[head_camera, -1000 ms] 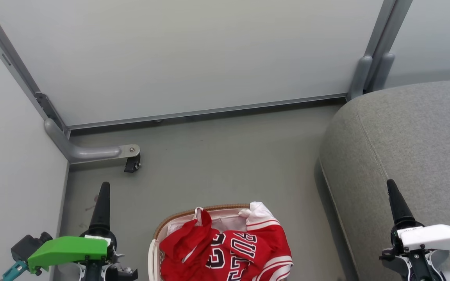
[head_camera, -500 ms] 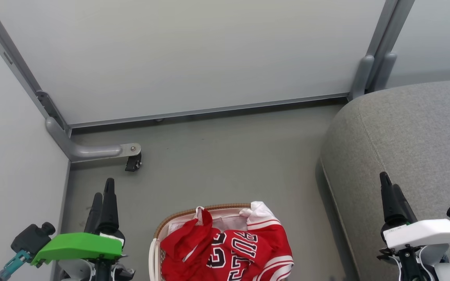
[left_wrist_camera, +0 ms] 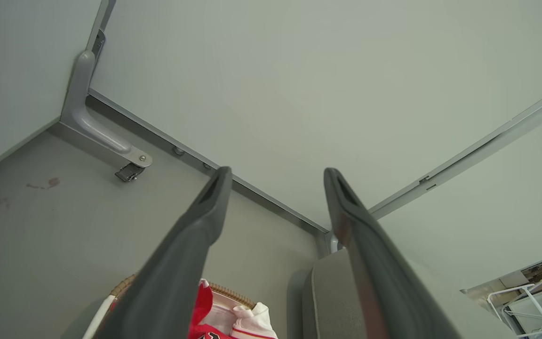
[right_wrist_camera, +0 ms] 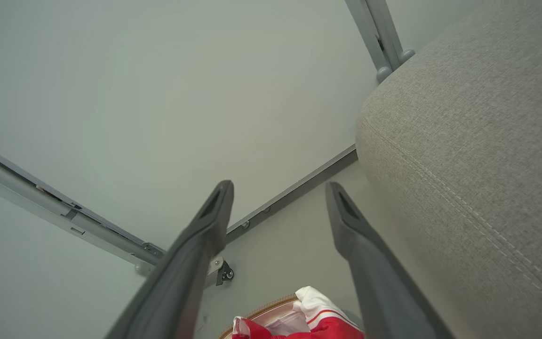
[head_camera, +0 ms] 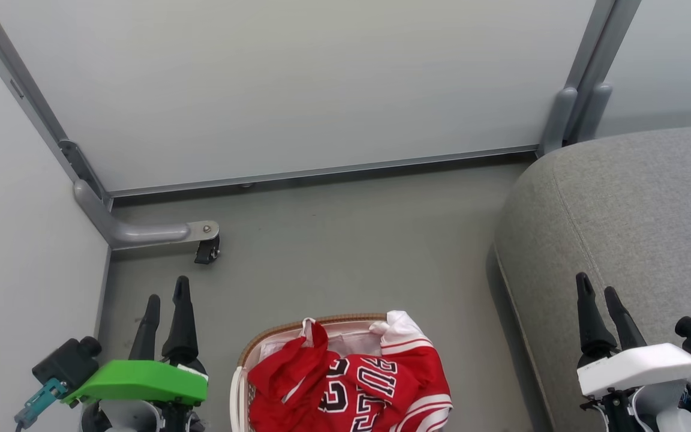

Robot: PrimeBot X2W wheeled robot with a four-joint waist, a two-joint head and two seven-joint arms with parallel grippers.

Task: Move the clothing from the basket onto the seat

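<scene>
**Basket loaded, both grippers empty**

Room: plain grey floor (head_camera: 345, 252), bounded by pale partition panels (head_camera: 297, 90) in grey metal frames. 1 caster foot (head_camera: 206, 251) stood at the L corner. 1 grey fabric seat (head_camera: 633, 210) w/ stitched seam stood to the R. 1 basket (head_camera: 297, 327), woven rim, sat on the floor near the seat. The clothing (head_camera: 345, 384) lay heaped in it, spilling over the R rim: 2 red pcs, one lettered, one plainer. 2 grippers: left gripper (head_camera: 168, 288) & right gripper (head_camera: 596, 283) both had fingers spread wide, holding nothing.

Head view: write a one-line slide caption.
Red clothing heaped in the basket, grey seat at right, left hand and right hand open and empty.
</scene>
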